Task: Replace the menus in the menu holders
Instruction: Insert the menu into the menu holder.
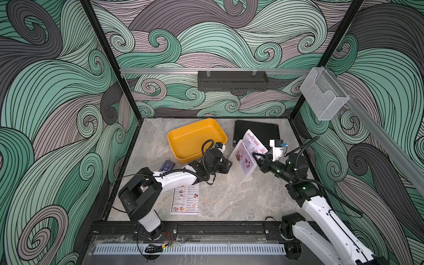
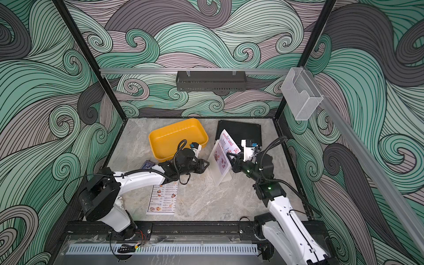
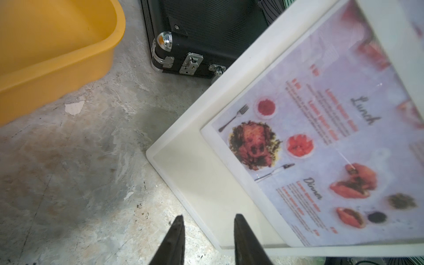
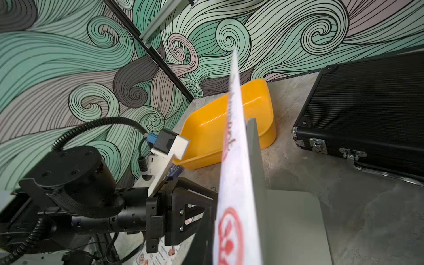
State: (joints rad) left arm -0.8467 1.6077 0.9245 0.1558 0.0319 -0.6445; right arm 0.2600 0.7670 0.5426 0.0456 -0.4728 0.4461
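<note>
In both top views the menu holder stands upright on the tabletop, right of its middle, between the two arms. The pink menu sits partly inside it, with its headed end sticking out above the panel toward the black case at the back right corner. The right gripper is at the edge of that protruding end. The left gripper is just beside the holder's other edge. The white menu lies flat near the front edge, left of the middle, its far end under the left arm. A yellow tray lies toward the back edge, with a small blue card near it.

In the left wrist view the fingers stand partly apart with nothing clamped between them. The holder's corner shows in the gap, and the pink menu shows through the panel.

In the right wrist view the pink menu runs edge-on beside the panel. It hides where the jaws meet it, so I cannot tell whether they grip it.
</note>
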